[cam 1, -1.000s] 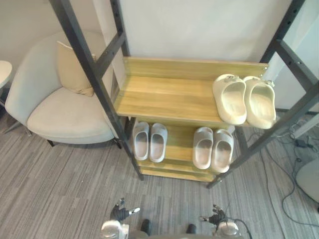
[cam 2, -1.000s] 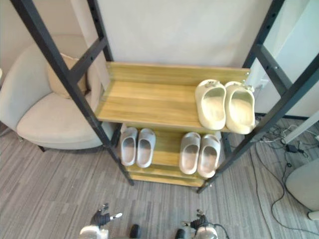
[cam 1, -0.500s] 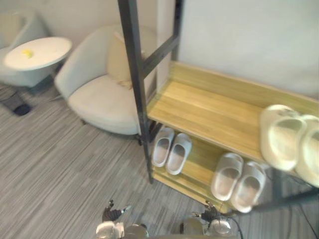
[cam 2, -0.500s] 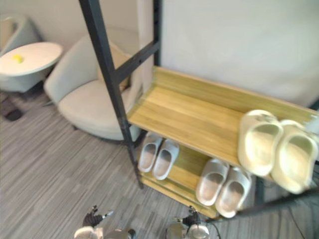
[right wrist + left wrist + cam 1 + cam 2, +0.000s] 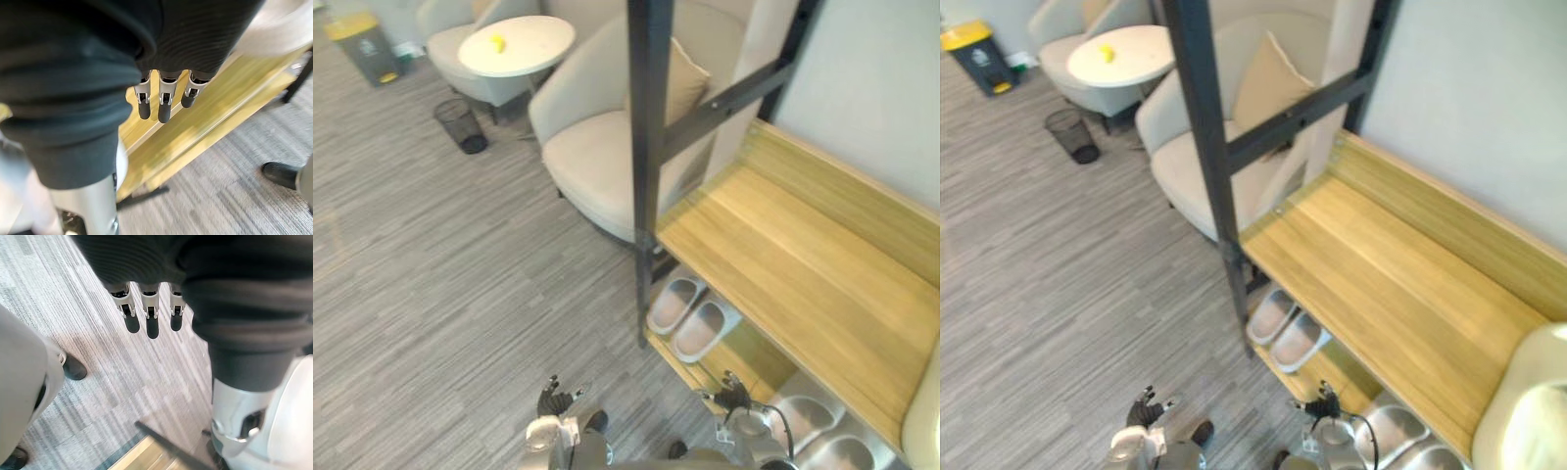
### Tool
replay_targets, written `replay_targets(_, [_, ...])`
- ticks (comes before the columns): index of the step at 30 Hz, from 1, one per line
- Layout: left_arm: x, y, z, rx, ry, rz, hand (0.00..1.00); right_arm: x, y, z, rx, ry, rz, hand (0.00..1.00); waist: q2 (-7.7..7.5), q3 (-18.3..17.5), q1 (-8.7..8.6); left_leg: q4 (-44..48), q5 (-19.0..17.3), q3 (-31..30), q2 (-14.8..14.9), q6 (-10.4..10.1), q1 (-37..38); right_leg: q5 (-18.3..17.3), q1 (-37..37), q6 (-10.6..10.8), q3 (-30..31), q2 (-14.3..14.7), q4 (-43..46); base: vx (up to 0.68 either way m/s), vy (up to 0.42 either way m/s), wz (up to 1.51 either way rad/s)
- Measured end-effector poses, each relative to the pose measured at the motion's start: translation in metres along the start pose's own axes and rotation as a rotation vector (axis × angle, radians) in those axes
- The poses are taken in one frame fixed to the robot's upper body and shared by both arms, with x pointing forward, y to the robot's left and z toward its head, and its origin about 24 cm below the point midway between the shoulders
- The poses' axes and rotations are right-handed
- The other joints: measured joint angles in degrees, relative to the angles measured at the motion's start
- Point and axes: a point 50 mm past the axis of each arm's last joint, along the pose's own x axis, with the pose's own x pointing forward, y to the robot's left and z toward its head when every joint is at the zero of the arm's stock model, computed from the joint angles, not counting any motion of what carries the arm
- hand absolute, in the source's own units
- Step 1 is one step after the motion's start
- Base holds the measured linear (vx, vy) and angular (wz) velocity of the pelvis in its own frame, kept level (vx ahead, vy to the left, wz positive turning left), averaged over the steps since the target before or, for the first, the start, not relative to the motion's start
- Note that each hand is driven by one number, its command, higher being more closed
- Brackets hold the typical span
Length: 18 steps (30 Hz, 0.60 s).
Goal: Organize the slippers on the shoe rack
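The shoe rack [image 5: 803, 284] has smooth wooden shelves in a black metal frame. Pale grey slippers [image 5: 690, 315] (soft, rounded) lie paired on its lower shelf. The left hand [image 5: 551, 399] and right hand [image 5: 734, 394] hang with straight fingers, empty.

We see a big white armchair [image 5: 597, 157] with a tan pillow [image 5: 680, 83] on it. Beside the armchair stands a round white table [image 5: 517, 44] with a small yellow thing [image 5: 496, 42] on top. A black bin [image 5: 462, 125] sits on the floor near the armchair.
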Motion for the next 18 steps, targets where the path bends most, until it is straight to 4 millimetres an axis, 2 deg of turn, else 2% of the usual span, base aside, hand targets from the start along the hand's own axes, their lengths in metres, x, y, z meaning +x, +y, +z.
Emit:
replay_targets(1, [0.001,-0.002,0.001,0.004,0.000,-0.006,0.00,0.000,0.002,0.006,0.011,-0.020,0.001,0.00,0.71,0.51,-0.66,8.35,-4.95,12.08,3.78,2.38,-1.68,-0.13,0.43,-0.21,-2.55,0.68,0.54,-0.06,0.026,1.02])
replay_targets(2, [0.001,-0.002,0.000,0.010,0.009,-0.008,0.00,0.001,0.000,0.008,0.018,-0.028,-0.005,0.00,0.95,0.81,-1.58,12.23,-6.95,18.06,6.15,2.47,-1.81,-0.25,0.42,-0.34,-4.51,0.80,1.63,-0.04,0.010,0.96])
replay_targets(3, [0.001,-0.003,0.000,0.019,0.011,-0.013,0.00,0.001,0.000,0.008,0.019,-0.029,-0.006,0.00,1.70,0.69,-2.04,12.53,-6.98,20.47,6.79,2.49,-1.83,-0.27,0.40,-0.33,-5.67,0.76,2.36,-0.06,0.050,0.89])
replay_targets(4, [0.000,-0.006,-0.001,0.049,0.012,-0.027,0.00,0.002,-0.006,0.008,0.030,-0.027,-0.026,0.00,1.64,0.80,-2.63,10.67,-6.12,22.68,6.44,2.68,-1.60,-0.52,0.40,0.06,-6.42,0.58,3.09,-0.08,0.054,0.66])
replay_targets(5, [0.001,-0.006,0.000,0.056,0.010,-0.030,0.00,0.002,-0.008,0.006,0.034,-0.021,-0.031,0.00,1.58,0.74,-2.76,9.48,-5.82,22.42,6.06,2.22,-1.19,-0.70,0.42,0.34,-6.38,0.51,2.94,-0.11,0.094,0.67])
replay_targets(6, [0.001,-0.009,-0.001,0.087,0.012,-0.045,0.00,0.000,-0.011,-0.002,0.040,0.003,-0.043,0.00,1.29,0.58,-2.79,1.96,-4.95,20.92,4.13,0.82,1.92,-1.00,0.64,0.85,-6.42,0.05,0.94,-0.09,0.120,0.34])
replay_targets(7, [0.003,-0.012,0.001,0.123,0.012,-0.063,0.00,0.001,-0.014,-0.001,0.038,0.003,-0.049,0.00,0.89,0.88,-2.89,-5.96,-3.77,19.43,1.94,0.73,4.84,-1.84,0.79,2.18,-6.39,-0.51,-0.87,-0.09,0.126,0.25])
replay_targets(8, [0.004,-0.013,0.000,0.130,0.019,-0.064,0.00,0.001,-0.015,-0.001,0.038,0.003,-0.050,0.00,0.78,1.01,-2.91,-7.83,-2.23,19.35,1.36,0.64,5.34,-1.91,1.02,2.31,-6.20,-0.73,-1.17,-0.11,0.110,0.06])
replay_targets(9, [0.003,-0.012,-0.007,0.151,0.048,-0.065,0.00,0.002,-0.017,-0.003,0.039,0.017,-0.055,0.00,1.16,1.15,-3.55,-14.01,1.59,19.07,0.28,1.42,7.76,-1.50,0.50,2.73,-5.88,-0.88,-0.93,-0.12,0.113,0.08])
replay_targets(11, [0.004,-0.005,-0.012,0.185,0.069,-0.057,0.00,0.001,-0.013,-0.009,0.046,0.051,-0.048,0.00,0.56,1.51,-4.62,-15.71,2.80,18.55,-0.44,2.19,8.92,-1.08,0.63,3.38,-5.23,-1.23,-0.44,-0.12,0.127,0.06])
replay_targets(18, [0.005,0.013,-0.018,0.202,0.098,-0.013,0.00,-0.004,-0.014,-0.036,0.027,0.154,-0.041,0.00,0.44,1.73,-4.56,-16.07,2.83,19.43,-1.39,2.71,10.58,-0.35,1.09,4.10,-3.17,-2.01,-0.24,-0.11,0.095,-0.07])
